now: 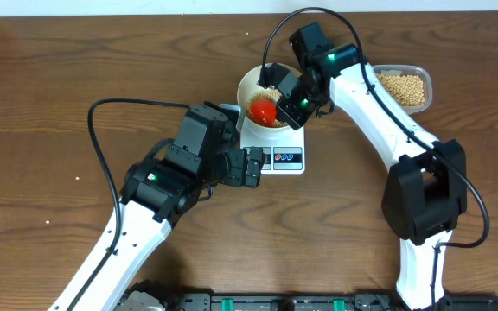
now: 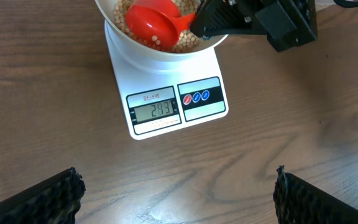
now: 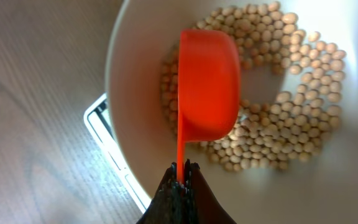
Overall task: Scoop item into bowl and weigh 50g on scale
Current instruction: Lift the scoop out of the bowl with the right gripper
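Right end effector (image 3: 180, 177): closed tight on the thin handle of a red plastic scoop (image 3: 207, 81). The scoop's cup hangs directly ahead of the fingertips, inside the round cream-white bowl (image 3: 135, 93). The right wrist view shows the grip itself. It also shows the small round tan-yellow beans (image 3: 278, 106) lying in a loose layer on the bowl floor, under and beyond the cup. Whether the cup touches them cannot be told. In that view just one corner of the white rectangular digital kitchen scale (image 2: 120, 59) shows, beneath the bowl wall to the left of the handle. The left wrist view supplies the rest: the bowl stands on the scale, and the scale's front edge carries a lit grey display (image 2: 156, 112) with small round buttons beside it. Digits are present but cannot be read with certainty. Left end effector (image 2: 179, 205): jaws wide apart, holding nothing. Its black fingertips sit at the lower corners of its own view with bare brown wooden tabletop (image 2: 42, 124) between them, and the scale lies ahead of them. Only the overhead view places this end effector just beside the scale's front edge. The same view also shows a clear plastic tub (image 1: 402, 86) holding more beans, well apart from the right end effector on the side away from the left arm.
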Robot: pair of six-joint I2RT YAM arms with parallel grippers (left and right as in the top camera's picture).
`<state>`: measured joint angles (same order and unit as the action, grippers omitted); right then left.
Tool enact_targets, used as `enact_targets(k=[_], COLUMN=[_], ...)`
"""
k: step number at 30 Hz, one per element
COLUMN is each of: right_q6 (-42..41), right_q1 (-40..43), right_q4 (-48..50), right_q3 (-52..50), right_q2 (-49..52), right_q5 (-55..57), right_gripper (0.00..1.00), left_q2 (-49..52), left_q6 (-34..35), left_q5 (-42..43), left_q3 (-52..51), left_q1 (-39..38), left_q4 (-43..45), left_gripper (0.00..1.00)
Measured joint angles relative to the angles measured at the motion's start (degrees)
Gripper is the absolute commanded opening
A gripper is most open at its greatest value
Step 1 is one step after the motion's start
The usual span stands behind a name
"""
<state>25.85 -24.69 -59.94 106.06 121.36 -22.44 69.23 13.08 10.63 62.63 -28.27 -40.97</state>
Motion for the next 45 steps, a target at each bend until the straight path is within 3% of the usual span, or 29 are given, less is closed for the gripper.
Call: enact_targets(k=[13, 28, 45], right_q6=[-0.39, -1.14, -1.16], right_q1=[2.95, 14.05, 14.4], right_q4=[-0.13, -0.17, -0.52], right_q3=[0.0, 0.0, 0.0], right_q2=[0.02, 0.04, -3.89], right_q5=[-5.46, -28.37, -28.65], right_gripper=[0.01, 0.01, 0.01], left_q2=[0.0, 0.0, 0.0], left_q6=[0.0, 0.0, 0.0], left_q5=[0.0, 0.0, 0.0], left_q3=[0.0, 0.0, 0.0], left_q1=[0.0, 0.0, 0.0], left_q4=[0.0, 0.0, 0.0], left_gripper=[1.0, 1.0, 1.0])
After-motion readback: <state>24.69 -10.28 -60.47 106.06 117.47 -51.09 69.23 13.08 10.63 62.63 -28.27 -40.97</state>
